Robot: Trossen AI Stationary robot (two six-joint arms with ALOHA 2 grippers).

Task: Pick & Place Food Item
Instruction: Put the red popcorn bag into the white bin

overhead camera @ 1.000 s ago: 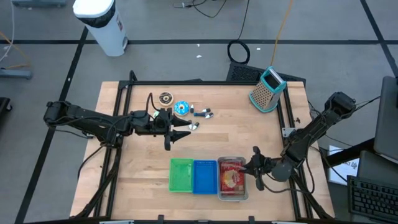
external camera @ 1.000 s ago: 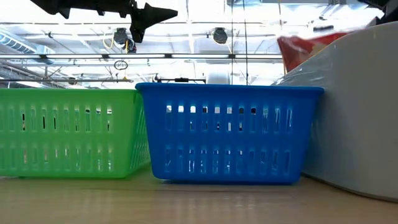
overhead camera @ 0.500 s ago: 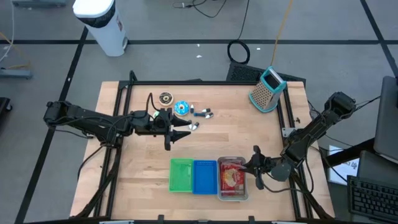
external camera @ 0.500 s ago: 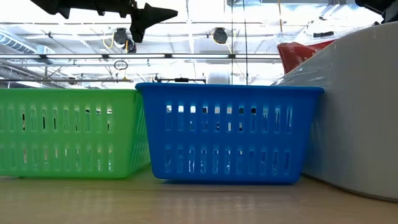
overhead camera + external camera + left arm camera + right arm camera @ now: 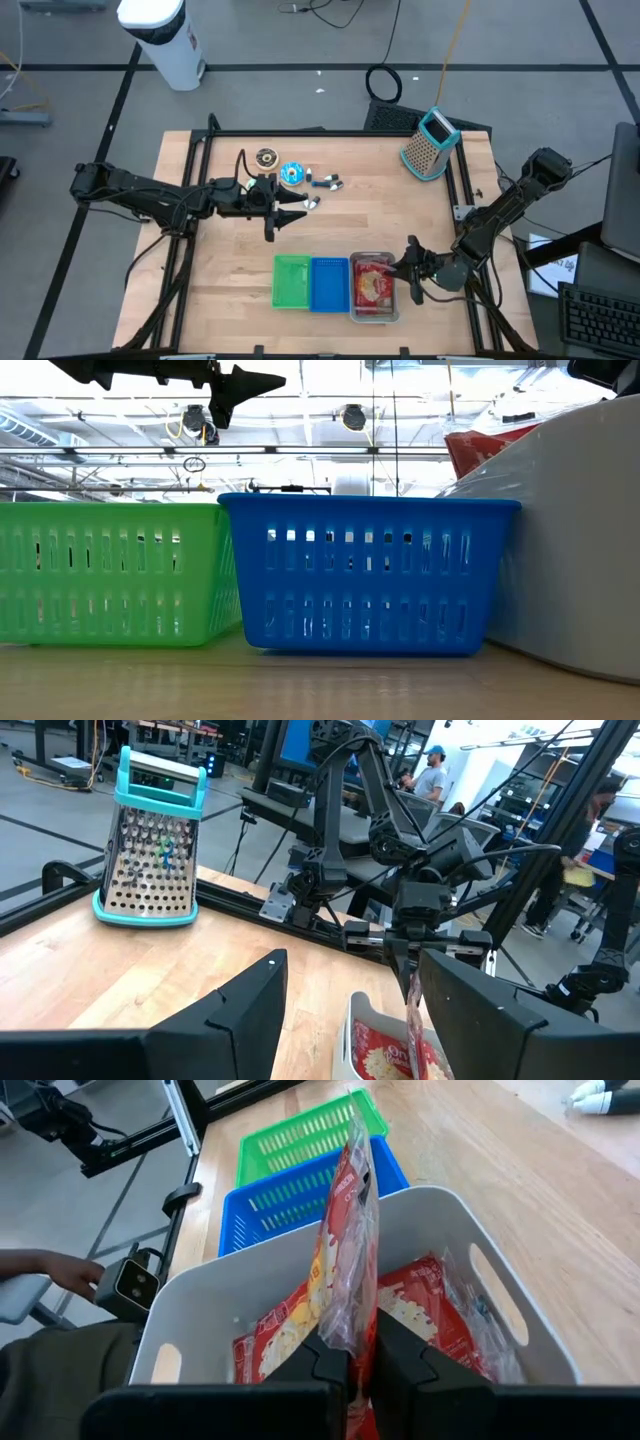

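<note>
Snack bag, red and clear: pinched upright in the right gripper, jaws clamped on its edge, over the white bin; more red packets lie inside. Blue basket and green basket adjoin it. Left gripper hovers mid-tabletop, jaws apart, holding nothing.

I am seeing: slotted green plastic basket | slotted blue plastic basket | white plastic bin | red-and-yellow printed snack bag | teal-framed perforated metal grater
</note>
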